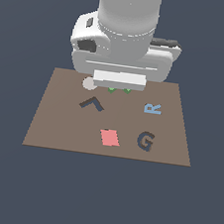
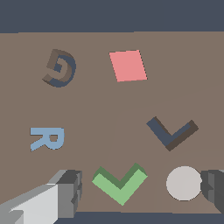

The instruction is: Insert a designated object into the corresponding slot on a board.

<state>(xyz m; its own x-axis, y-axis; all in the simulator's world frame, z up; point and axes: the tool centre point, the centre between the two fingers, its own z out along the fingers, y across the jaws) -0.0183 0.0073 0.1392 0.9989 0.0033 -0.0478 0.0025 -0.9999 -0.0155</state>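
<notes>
The gripper [image 2: 140, 190] is poised low over the far edge of the board [image 1: 173, 137], its jaws spread wide, and nothing is held between them. In the wrist view the green angle piece [image 2: 120, 183] lies flat on the board between the two fingers [image 2: 65, 192], apart from both; a pale grey disc [image 2: 183, 183] sits just beside one finger. In the exterior view only two green tips show beneath the gripper body.

The dark L-shaped slot [image 2: 171, 133] lies near the piece, toward the board's middle, with the red square [image 2: 127, 65], the light-blue R [image 2: 47, 138] and the dark G [image 2: 60, 68] farther off.

The step in hand is judged to be the grasp. It is best done with the descent kept straight, the piece centred between the fingers, and the disc left untouched by the nearer finger. The piece's opening appears to match the slot's orientation roughly, so little rotation should be required; that alignment should be preserved while the jaws are closed evenly.
</notes>
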